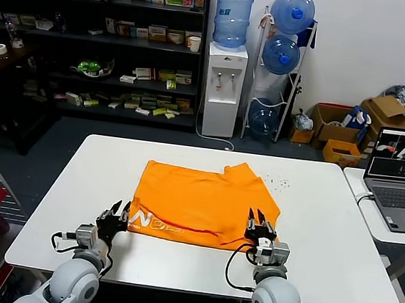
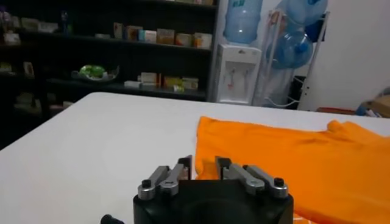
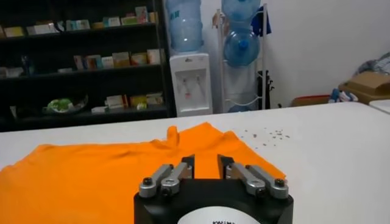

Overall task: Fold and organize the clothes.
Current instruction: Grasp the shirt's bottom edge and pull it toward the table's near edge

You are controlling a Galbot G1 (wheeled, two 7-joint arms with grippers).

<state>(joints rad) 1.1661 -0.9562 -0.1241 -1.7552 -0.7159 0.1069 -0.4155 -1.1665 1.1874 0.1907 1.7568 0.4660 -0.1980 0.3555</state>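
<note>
The white table carries the orange T-shirt spread near its middle, lettering side partly turned up along the near hem. At about seven o'clock of the shirt the left gripper sits at the corner, fingers parted, holding nothing. At five o'clock the right gripper rests over the hem, likewise open and empty. Thin fabric may slip: a shallow pinch could catch one layer only, leaving a skewed fold.
</note>
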